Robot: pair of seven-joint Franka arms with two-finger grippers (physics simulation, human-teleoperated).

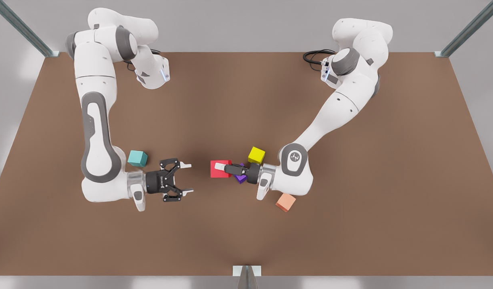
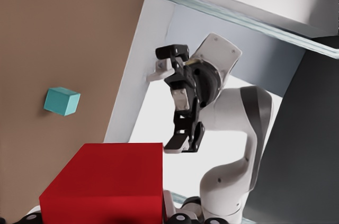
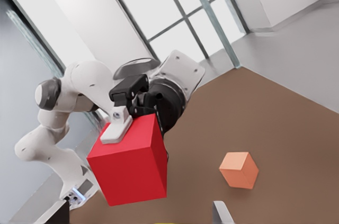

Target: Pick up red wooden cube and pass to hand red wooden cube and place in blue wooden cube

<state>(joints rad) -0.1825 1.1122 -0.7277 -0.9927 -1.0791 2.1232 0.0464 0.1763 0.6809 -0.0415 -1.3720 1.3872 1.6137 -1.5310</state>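
Noted at mid-table, lifted clear of the brown table [image 1: 246, 100]: red wooden cube [image 1: 219, 173], clamped between the fingers of the left gripper [image 1: 222, 167], on the arm at the front view's right. Facing it, near but apart: right gripper [image 1: 186, 178], fingers spread wide, nothing held, on the arm at the front view's left. Just behind that arm's wrist, resting on the table: blue wooden cube [image 1: 137, 158]. Judged as handover stage, transfer not yet made.

Risks, as judgement: drop of the red cube if released before a firm second grip; finger clash, given little free face left on the cube; a skewed grip from a misaligned approach; a knock to the blue cube from the receiving arm's wrist when turning to place.

Partly hidden under the left gripper: purple cube [image 1: 241, 178]. Lower finger of that gripper not visible in the front view. Yellow cube [image 1: 256, 155] and peach cube [image 1: 285, 202] close by, contact with the arm not determinable
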